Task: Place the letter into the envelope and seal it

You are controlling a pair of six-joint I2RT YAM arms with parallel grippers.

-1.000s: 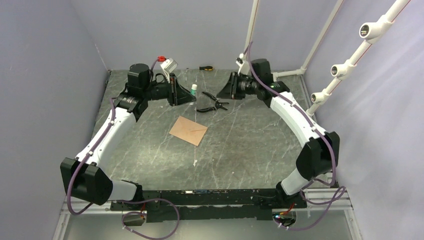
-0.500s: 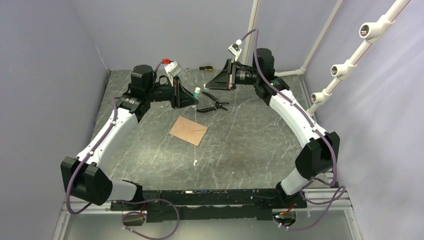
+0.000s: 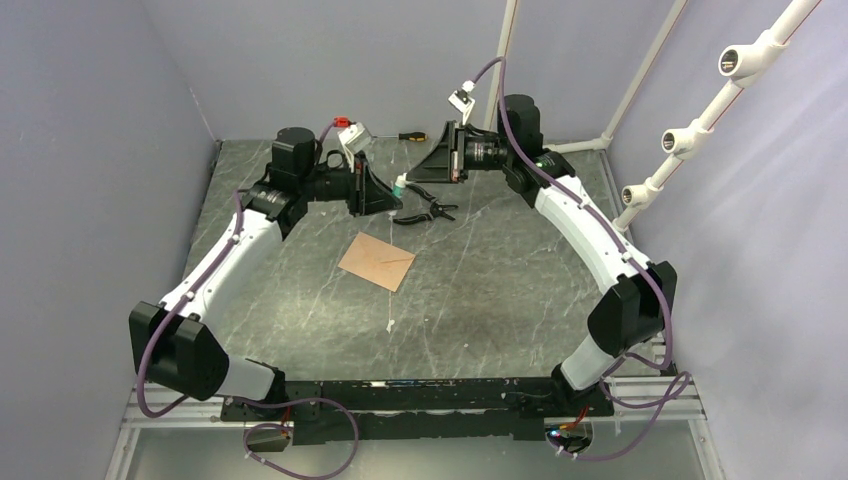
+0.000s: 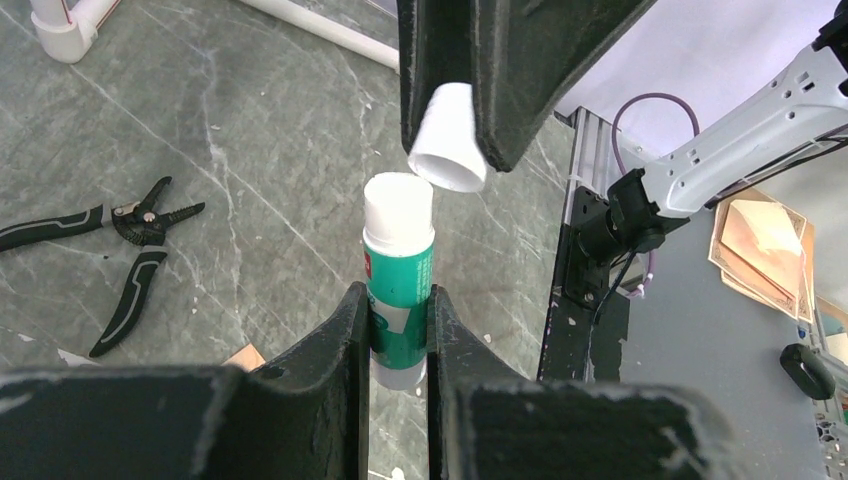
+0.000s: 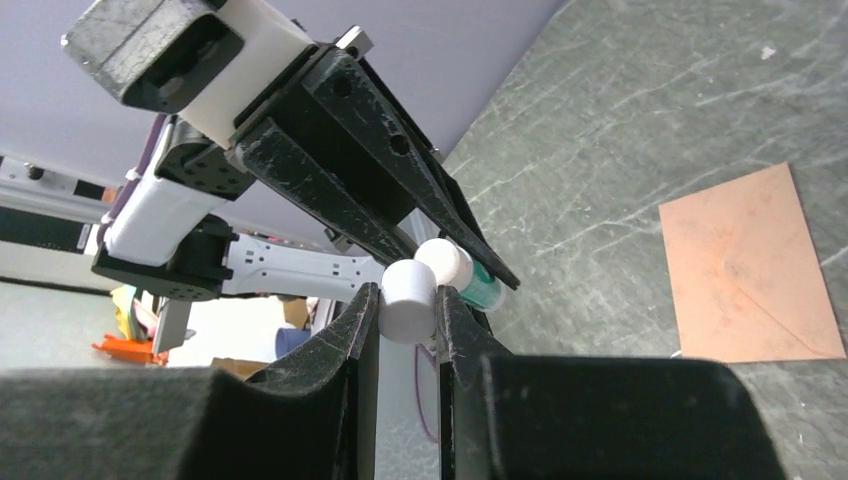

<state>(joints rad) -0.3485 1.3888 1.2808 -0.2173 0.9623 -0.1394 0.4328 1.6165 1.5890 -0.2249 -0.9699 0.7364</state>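
Grey-green marbled table [image 3: 500, 290] bears the envelope [image 3: 377, 261] lying flat, flap down, no loose letter visible, likely inside; above, left gripper [image 4: 397, 310] clamps a glue stick [image 4: 398, 255], right gripper [image 5: 408, 305] pinches its cap [image 4: 445, 150], so sealing seems unfinished.

I note: glue stick [image 4: 398, 295] green with a white tip; cap [image 4: 445, 150] white; envelope [image 3: 377, 260] plain salmon-brown; pliers [image 4: 140, 220] black; table [image 3: 480, 290] dark grey, veined white.

Grey marbled table [image 3: 500, 290] with brown envelope [image 3: 377, 260], black pliers [image 3: 425, 208], screwdriver [image 3: 405, 136] at far edge.
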